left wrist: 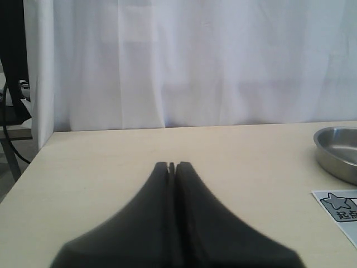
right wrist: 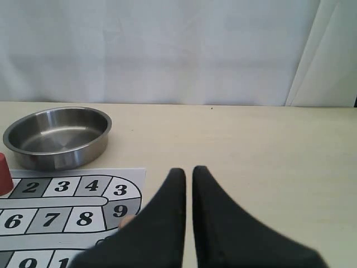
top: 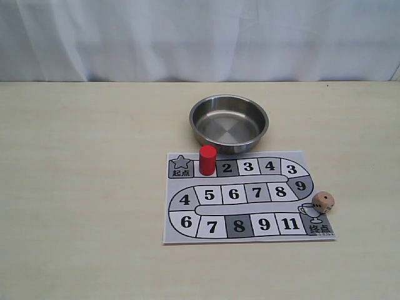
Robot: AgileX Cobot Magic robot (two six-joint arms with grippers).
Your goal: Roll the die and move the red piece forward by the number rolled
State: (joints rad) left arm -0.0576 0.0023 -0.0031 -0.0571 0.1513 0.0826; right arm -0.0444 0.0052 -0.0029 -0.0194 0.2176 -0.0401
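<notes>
The red piece (top: 207,160) stands upright on the first square of the printed board (top: 170,232), just right of the star square. The die (top: 323,201) rests at the board's right edge, beside the trophy square. Neither gripper shows in the exterior view. My left gripper (left wrist: 173,164) is shut and empty over bare table, left of the board's star corner (left wrist: 340,207). My right gripper (right wrist: 189,170) has its fingers almost together, holding nothing. It hovers just right of the board (right wrist: 56,219). One finger hides most of the die (right wrist: 127,221). The red piece (right wrist: 4,174) sits at that view's edge.
A steel bowl (top: 229,122) stands empty just behind the board, also seen as the bowl (left wrist: 340,153) and the bowl (right wrist: 56,137) from the wrists. A white curtain (top: 200,37) closes off the back of the pale wooden table (top: 81,187).
</notes>
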